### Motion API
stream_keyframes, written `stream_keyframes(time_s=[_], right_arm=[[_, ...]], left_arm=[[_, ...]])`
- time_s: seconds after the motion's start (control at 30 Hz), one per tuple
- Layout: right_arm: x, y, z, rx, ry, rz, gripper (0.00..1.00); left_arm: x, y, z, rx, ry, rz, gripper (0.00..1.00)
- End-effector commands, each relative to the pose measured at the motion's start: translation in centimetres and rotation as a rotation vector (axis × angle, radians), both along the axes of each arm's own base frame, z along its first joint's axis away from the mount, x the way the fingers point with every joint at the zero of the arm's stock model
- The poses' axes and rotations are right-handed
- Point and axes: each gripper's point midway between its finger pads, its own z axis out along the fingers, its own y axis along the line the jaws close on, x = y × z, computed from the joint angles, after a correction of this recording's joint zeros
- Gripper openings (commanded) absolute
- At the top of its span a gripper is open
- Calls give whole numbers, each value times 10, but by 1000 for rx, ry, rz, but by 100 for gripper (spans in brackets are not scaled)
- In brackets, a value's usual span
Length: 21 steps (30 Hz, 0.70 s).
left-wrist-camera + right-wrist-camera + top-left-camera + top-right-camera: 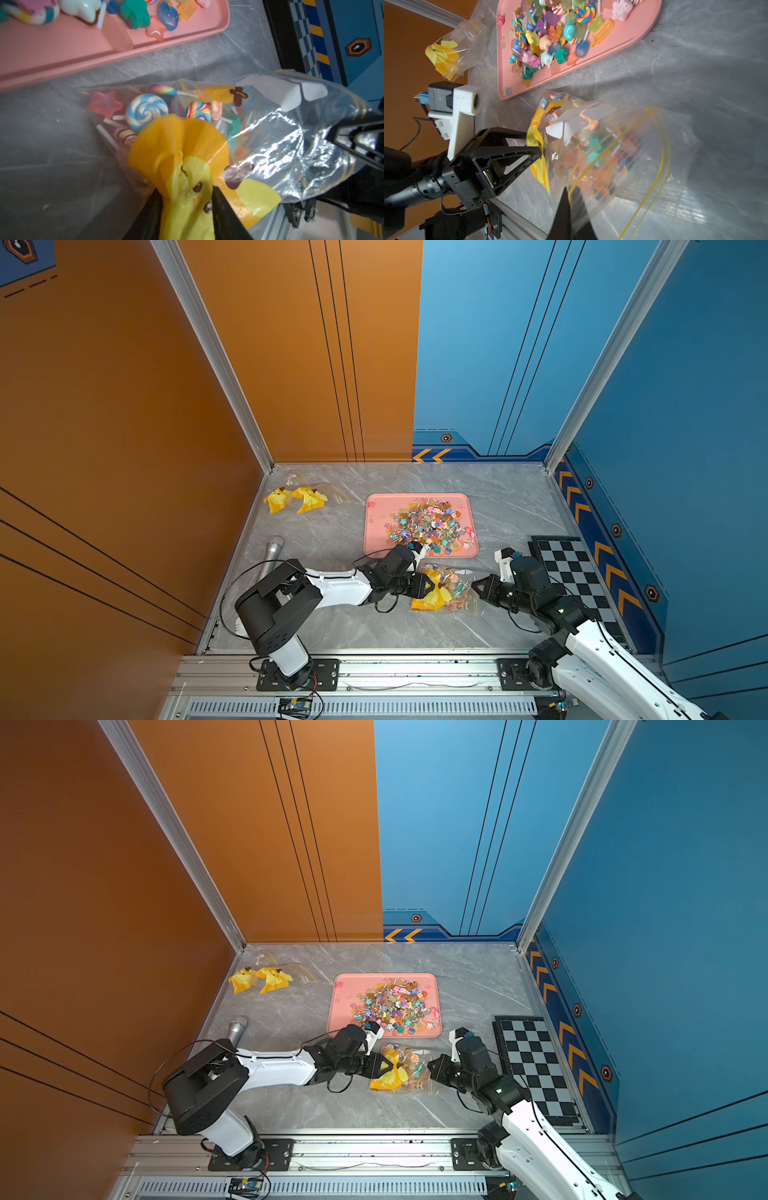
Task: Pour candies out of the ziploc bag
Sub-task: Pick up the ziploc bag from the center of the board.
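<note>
Pinching ziploc bag point(280, 135), left gripper point(186, 190) half cropped, candies point(596, 145) hazy.

the only letters that can be made out stand on an empty bag point(452, 47) at the far left corner of the table point(353, 630). its grey print begins "pat", and the rest, with the finer lines under it, is too blurred to read. the ziploc bag point(453, 593) near the front edge carries a small grey print by its zip, too small to read. the other signs have no words. two orange chevrons point(432, 455) at the foot of the back wall point(478, 364) point left. a row of them runs along the right wall point(685, 448), among hexagon badges point(446, 438).
</note>
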Motion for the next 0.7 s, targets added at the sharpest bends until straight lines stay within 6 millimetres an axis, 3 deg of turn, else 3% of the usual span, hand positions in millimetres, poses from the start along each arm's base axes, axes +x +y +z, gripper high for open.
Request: stream_keyframes(time_s=[0.0, 0.17, 0.67], right_arm=[[5, 0, 7, 1, -42, -6, 0], [7, 0, 13, 4, -56, -9, 0], [26, 9, 51, -4, -135, 22, 0]], left_arm=[[0, -11, 10, -44, -5, -29, 21], [3, -13, 16, -68, -7, -26, 1], [30, 3, 62, -143, -104, 50, 0]])
